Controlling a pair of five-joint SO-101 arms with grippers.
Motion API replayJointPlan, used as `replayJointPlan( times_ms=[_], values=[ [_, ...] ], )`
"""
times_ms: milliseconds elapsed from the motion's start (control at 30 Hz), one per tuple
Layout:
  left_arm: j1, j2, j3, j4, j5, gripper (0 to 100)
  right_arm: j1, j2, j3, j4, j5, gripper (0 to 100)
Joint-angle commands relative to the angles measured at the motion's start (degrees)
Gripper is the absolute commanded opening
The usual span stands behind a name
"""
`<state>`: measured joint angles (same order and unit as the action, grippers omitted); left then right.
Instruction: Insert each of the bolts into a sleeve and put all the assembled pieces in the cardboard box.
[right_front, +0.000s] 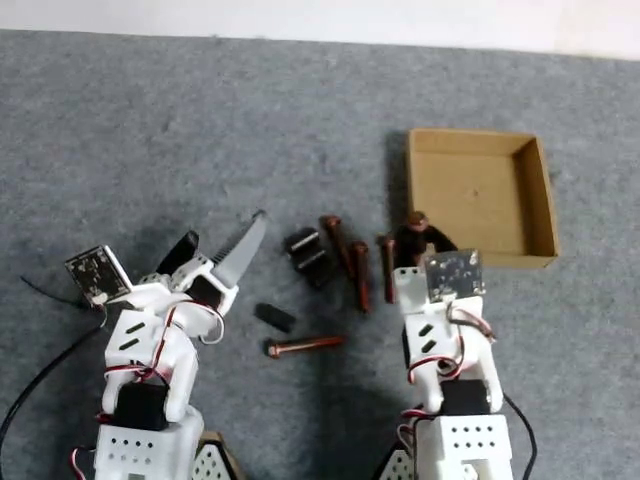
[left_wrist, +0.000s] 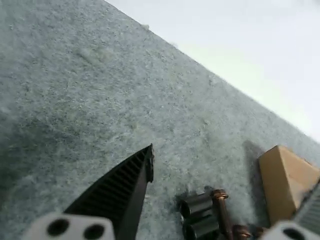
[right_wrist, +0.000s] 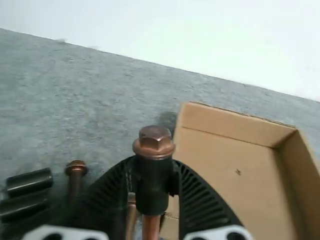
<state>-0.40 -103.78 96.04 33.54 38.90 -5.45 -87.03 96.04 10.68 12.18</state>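
My right gripper (right_front: 418, 245) is shut on a black sleeve with a copper bolt through it (right_wrist: 152, 175), held upright just in front of the near left corner of the cardboard box (right_front: 470, 190). The bolt's hex head (right_wrist: 153, 141) sticks out above the sleeve. My left gripper (right_front: 227, 230) is open and holds nothing, left of the parts pile. Two black sleeves (right_front: 308, 256) lie side by side, and a third sleeve (right_front: 274, 317) lies apart. Three bolts (right_front: 358, 275) lie between the sleeves and my right gripper. Another bolt (right_front: 305, 346) lies crosswise nearer the arms.
Everything rests on grey felt (right_front: 200, 130), open to the left and far side. The box (right_wrist: 240, 165) has low walls and a bare floor. In the left wrist view, one black finger (left_wrist: 125, 190) points up into open felt.
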Motion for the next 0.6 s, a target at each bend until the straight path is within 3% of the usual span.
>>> replayJointPlan(
  times_ms=[0, 67, 267, 567],
  values=[
    [-0.92, -0.40, 1.19, 0.62, -0.70, 45, 1.19, -0.84, 5.93, -7.52, -0.09, 0.9],
    [-0.84, -0.40, 1.19, 1.23, -0.70, 45, 1.54, -0.75, 5.76, -11.74, 0.18, 0.9],
    [-0.66, -0.40, 1.19, 1.49, -0.70, 45, 2.15, 4.53, -3.03, -10.77, 0.35, 0.9],
    [-0.84, -0.40, 1.19, 1.58, -0.70, 45, 11.21, 53.41, -40.84, -10.68, -0.09, 0.9]
  ],
)
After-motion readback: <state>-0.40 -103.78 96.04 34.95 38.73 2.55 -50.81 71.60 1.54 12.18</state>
